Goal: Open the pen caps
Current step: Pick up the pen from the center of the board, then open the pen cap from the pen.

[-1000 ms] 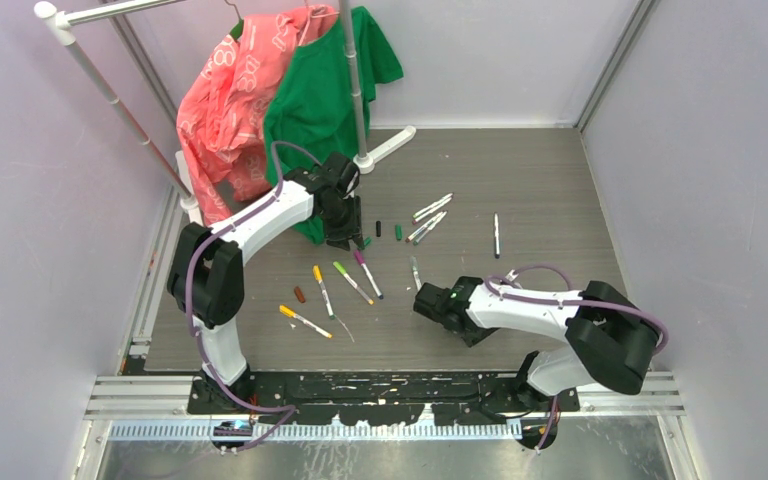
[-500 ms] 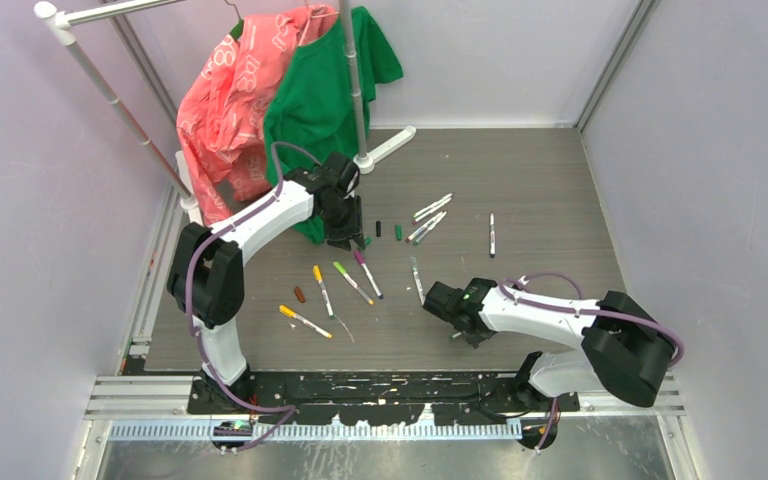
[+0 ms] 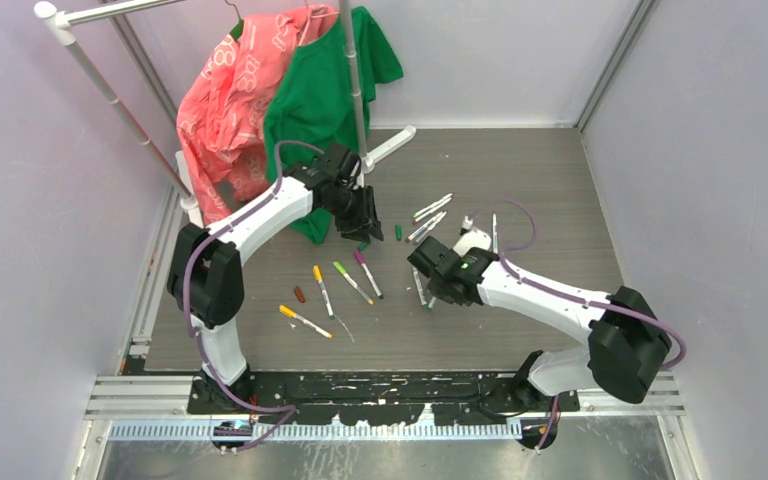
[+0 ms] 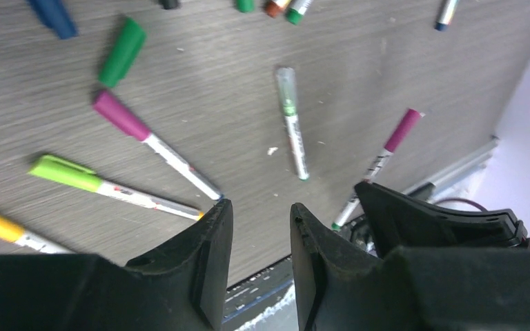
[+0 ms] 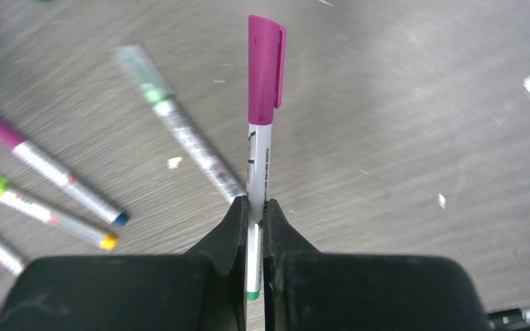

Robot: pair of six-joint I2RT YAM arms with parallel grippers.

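Observation:
My right gripper [image 5: 252, 210] is shut on the white barrel of a pen [image 5: 259, 162]. Its magenta cap [image 5: 266, 65] is still on and points away from the wrist, above the table. The left wrist view shows this same pen [image 4: 379, 165] rising from the right gripper [image 4: 359, 200]. My left gripper [image 4: 259, 238] hangs open with nothing between its fingers [image 4: 210, 255]. In the top view it [image 3: 365, 228] is left of and behind the right gripper [image 3: 428, 272]. Below lie a clear-capped pen [image 4: 291, 121], a magenta-capped pen [image 4: 155, 145], a light-green-capped pen [image 4: 110, 186] and a loose green cap [image 4: 121, 52].
More pens lie about: an orange one [image 3: 318, 285], a yellow one [image 3: 305, 321], a cluster [image 3: 430, 215] and a single one [image 3: 495, 232]. A brown cap [image 3: 300, 294] and a green cap [image 3: 398, 232] lie loose. A clothes rack pole [image 3: 355, 90] with pink [image 3: 225, 100] and green [image 3: 325, 95] shirts stands at the back left.
My right gripper has shut on the magenta-capped pen and swung up and left towards the table's middle with it. The left gripper has shifted slightly right.

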